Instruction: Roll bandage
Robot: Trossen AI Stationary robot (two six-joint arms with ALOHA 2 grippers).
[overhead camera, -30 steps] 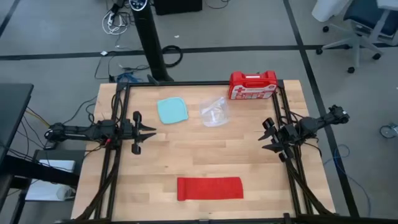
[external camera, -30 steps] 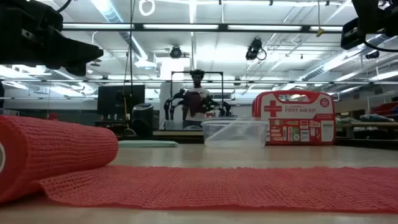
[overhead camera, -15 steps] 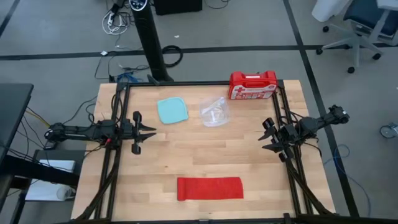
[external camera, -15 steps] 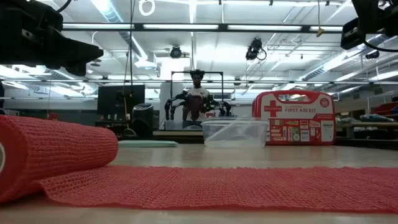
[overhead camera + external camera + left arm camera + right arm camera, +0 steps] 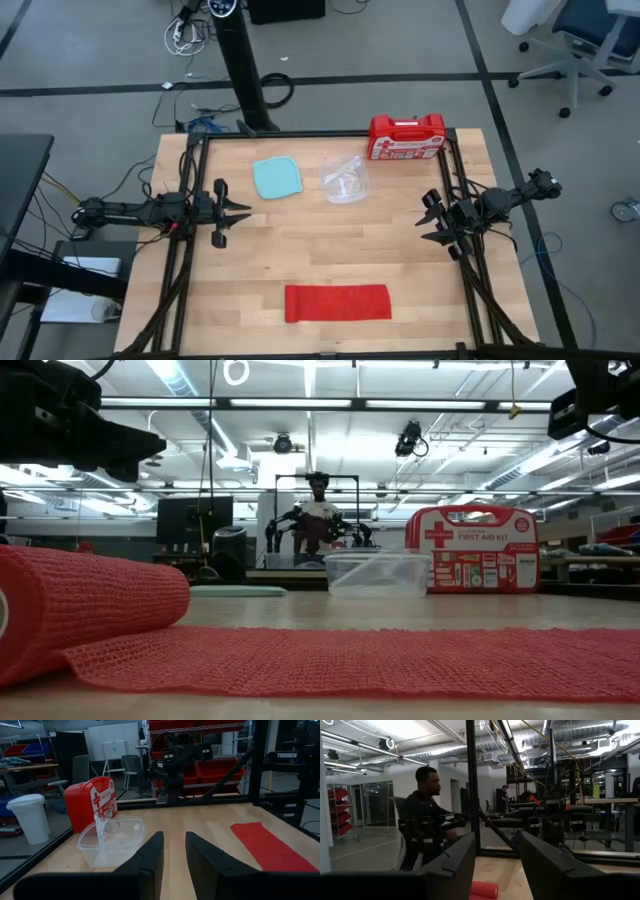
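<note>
The red bandage (image 5: 338, 303) lies flat and stretched out along the table's near edge. Its left end is rolled into a short thick roll (image 5: 90, 605), which rests on the wood and also shows in the right wrist view (image 5: 484, 889). My left gripper (image 5: 243, 213) hovers at the table's left side, level, pointing toward the right, open and empty (image 5: 174, 837). My right gripper (image 5: 428, 218) hovers at the table's right side, pointing toward the left and slightly up, open and empty (image 5: 497, 840). Both are well away from the bandage.
At the far edge stands a red first-aid case (image 5: 406, 137). In front of it are a clear plastic container (image 5: 344, 180) and a pale blue square lid (image 5: 277, 178). Bare wood lies between the arms and the bandage. A person (image 5: 422, 815) sits beyond the table's left side.
</note>
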